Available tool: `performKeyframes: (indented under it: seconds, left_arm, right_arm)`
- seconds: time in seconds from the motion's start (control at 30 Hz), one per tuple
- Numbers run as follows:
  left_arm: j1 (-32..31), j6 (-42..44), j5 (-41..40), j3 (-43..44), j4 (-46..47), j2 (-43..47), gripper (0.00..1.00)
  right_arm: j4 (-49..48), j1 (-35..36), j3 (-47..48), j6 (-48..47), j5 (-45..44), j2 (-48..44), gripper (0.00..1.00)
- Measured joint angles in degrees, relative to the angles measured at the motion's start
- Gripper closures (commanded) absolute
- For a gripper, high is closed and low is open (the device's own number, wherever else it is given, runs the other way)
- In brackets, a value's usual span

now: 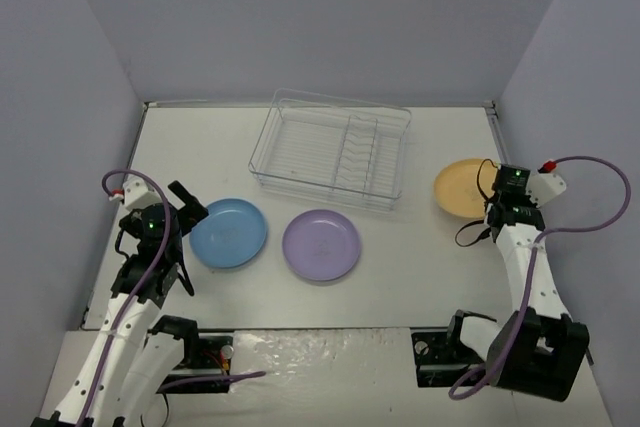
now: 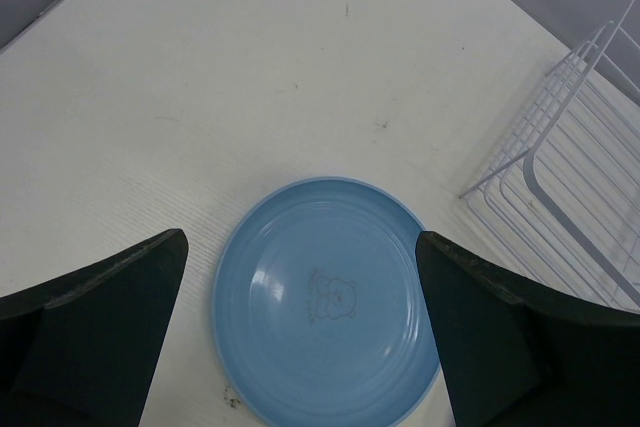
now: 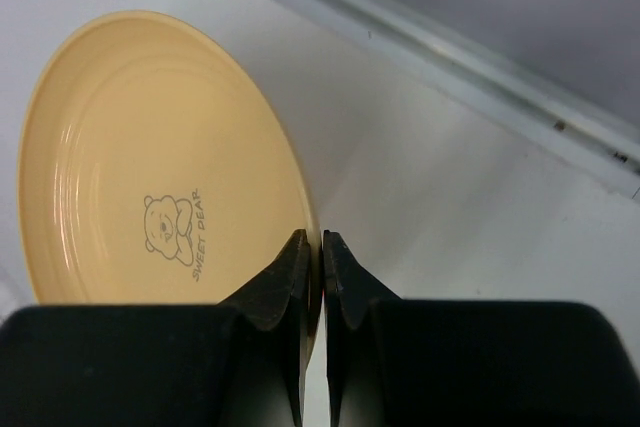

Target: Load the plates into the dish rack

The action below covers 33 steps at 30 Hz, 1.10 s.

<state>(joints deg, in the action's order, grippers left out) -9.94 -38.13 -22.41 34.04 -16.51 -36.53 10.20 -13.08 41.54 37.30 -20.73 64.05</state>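
Note:
Two plates lie on the table and a third is held above it. The yellow-orange plate (image 1: 462,188) (image 3: 150,167) is at the right, and my right gripper (image 1: 497,193) (image 3: 315,247) is shut on its near-right rim. The lavender plate (image 1: 321,244) rests in the middle. The light blue plate (image 1: 229,232) (image 2: 325,307) lies at the left, with my left gripper (image 1: 190,217) (image 2: 300,347) open above its left side, one finger to either side of it in the wrist view. The silvery wire dish rack (image 1: 333,147) (image 2: 570,177) stands behind the plates and holds nothing.
Grey walls (image 1: 300,17) close in the white table (image 1: 420,247) on three sides. A raised ledge (image 3: 450,57) runs along the table's right edge close to the yellow plate. The arm bases and cables sit at the near edge.

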Motion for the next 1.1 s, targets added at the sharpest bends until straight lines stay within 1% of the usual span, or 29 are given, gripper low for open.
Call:
performKeyframes:
  seconds: [0.1,0.17,0.27,0.37,0.43,0.53,0.6,0.7,0.8,0.9,1.0,1.1]
  left_arm:
    - [0.0,0.0,-0.1,0.0,0.0,0.0,0.03]
    - [0.0,0.0,-0.2,0.0,0.0,0.0,0.03]
    - [0.0,0.0,-0.2,0.0,0.0,0.0,0.03]
    - [0.0,0.0,-0.2,0.0,0.0,-0.1,0.03]
    - [0.0,0.0,-0.1,0.0,0.0,-0.5,0.03]
    - [0.0,0.0,-0.1,0.0,0.0,-1.2,0.03]
    - [0.0,0.0,-0.2,0.0,0.0,-2.0,0.03]
    - [0.0,0.0,-0.3,0.0,0.0,-3.0,0.03]
    - [0.0,0.0,-0.6,0.0,-0.1,-3.9,0.03]
    - [0.0,0.0,-0.7,0.0,-0.3,-4.4,0.03]
    - [0.0,0.0,-1.3,0.0,-0.5,-4.6,0.03]
    - [0.0,0.0,-1.8,0.0,-0.6,-4.6,0.03]
  right_arm:
    - [1.9,0.0,5.7,-2.6,-2.9,-3.8,1.00]
    - [1.5,0.0,9.8,-4.9,-3.1,-5.7,1.00]
    - [-1.9,0.4,15.6,-11.7,-1.2,-6.8,1.00]
    - [-8.0,3.5,19.8,-20.6,0.7,-6.3,1.00]
    - [-13.2,10.1,22.4,-30.8,0.8,-4.5,1.00]
    - [-22.2,23.3,25.1,-48.2,1.9,0.2,1.00]
    - [-26.4,31.1,26.4,-60.1,2.8,4.0,1.00]
    - [-30.9,38.7,30.1,-77.8,4.8,11.4,1.00]
    - [-32.8,41.1,34.0,-92.2,8.3,17.9,1.00]
    - [-33.3,41.8,38.0,-103.7,11.4,23.5,1.00]
    - [-34.1,42.3,42.3,-111.2,13.7,28.8,1.00]
    - [-35.0,42.4,44.9,-116.2,15.0,32.9,1.00]
